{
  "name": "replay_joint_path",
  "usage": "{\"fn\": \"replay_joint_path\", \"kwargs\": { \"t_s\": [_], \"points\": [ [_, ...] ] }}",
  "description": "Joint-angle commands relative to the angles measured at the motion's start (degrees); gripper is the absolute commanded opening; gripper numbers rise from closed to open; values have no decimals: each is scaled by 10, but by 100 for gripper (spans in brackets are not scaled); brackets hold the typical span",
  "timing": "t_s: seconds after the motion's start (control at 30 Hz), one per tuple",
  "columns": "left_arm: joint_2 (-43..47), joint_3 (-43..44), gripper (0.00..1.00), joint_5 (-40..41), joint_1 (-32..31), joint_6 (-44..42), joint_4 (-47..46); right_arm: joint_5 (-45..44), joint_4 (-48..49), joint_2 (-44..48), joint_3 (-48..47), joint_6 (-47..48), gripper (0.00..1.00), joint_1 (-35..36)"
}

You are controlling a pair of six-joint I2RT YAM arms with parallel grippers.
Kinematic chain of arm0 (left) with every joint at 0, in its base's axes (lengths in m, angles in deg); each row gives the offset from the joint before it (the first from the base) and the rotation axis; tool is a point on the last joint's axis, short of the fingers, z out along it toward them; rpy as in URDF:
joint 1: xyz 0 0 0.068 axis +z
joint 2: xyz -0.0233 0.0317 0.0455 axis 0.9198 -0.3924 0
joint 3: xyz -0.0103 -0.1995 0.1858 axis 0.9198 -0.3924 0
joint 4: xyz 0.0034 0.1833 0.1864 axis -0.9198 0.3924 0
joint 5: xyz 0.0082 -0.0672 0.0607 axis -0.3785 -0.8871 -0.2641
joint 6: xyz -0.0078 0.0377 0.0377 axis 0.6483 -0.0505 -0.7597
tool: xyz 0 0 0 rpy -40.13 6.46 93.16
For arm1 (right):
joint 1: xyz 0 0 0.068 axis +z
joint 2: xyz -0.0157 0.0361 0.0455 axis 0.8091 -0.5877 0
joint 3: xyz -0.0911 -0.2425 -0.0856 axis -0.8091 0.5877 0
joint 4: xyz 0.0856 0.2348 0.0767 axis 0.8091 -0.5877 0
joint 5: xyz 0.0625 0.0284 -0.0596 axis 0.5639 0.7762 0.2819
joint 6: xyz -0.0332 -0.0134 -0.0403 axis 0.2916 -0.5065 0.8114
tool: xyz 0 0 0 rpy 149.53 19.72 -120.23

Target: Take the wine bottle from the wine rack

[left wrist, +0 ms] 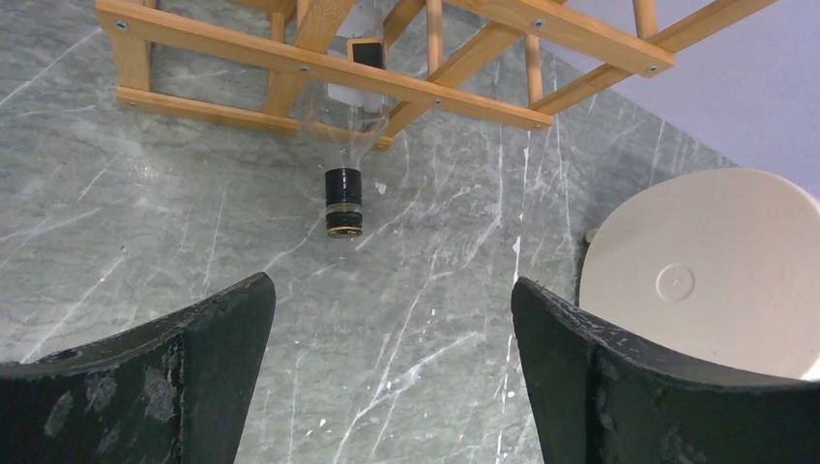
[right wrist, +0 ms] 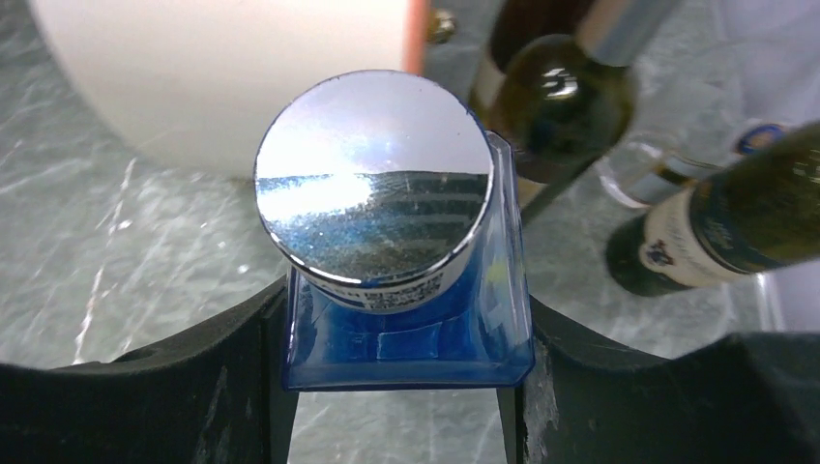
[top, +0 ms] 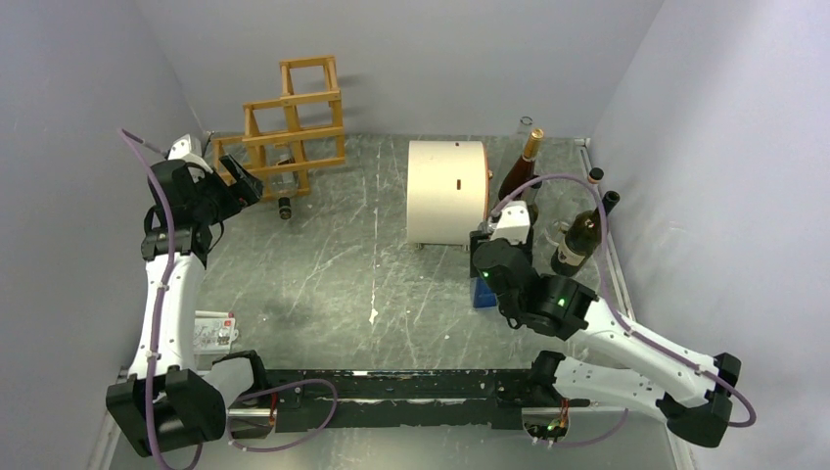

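Note:
The wine rack (top: 294,127) of honey-brown bars stands at the back left, and its lower bars (left wrist: 319,68) fill the top of the left wrist view. A clear wine bottle (left wrist: 343,201) with a black cap lies in a bottom cell, its neck (top: 285,206) poking out over the table. My left gripper (top: 245,181) hangs open just left of the rack, and its jaws (left wrist: 392,290) are empty and well short of the cap. My right gripper (right wrist: 401,319) is shut on a blue square bottle (right wrist: 406,338) with a silver cap, which is held up in the air near the drum (top: 483,292).
A cream drum (top: 445,191) lies on its side mid-table, right of the rack (left wrist: 706,271). Several dark wine bottles (top: 577,240) stand at the right wall, close behind my right gripper (right wrist: 561,97). A small white box (top: 213,331) lies by the left arm's base.

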Motion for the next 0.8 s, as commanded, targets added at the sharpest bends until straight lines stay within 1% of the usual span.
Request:
{"fn": "replay_joint_path", "kwargs": {
  "t_s": [0.0, 0.17, 0.5, 0.6, 0.77],
  "points": [
    [7, -13, 94, -11, -2, -27, -46, -107, 47, 38, -6, -11, 0, -35],
    [10, -20, 94, -15, -4, -40, -46, -125, 123, 67, 30, 34, 0, -69],
    [18, -27, 93, -20, -9, -44, -49, -75, 238, 85, 114, 87, 0, -137],
    [19, -27, 93, -23, -9, -45, -51, -65, 244, 85, 120, 83, 0, -141],
    [20, -28, 93, -25, -11, -45, -51, -61, 218, 81, 114, 66, 0, -141]
  ]
}}
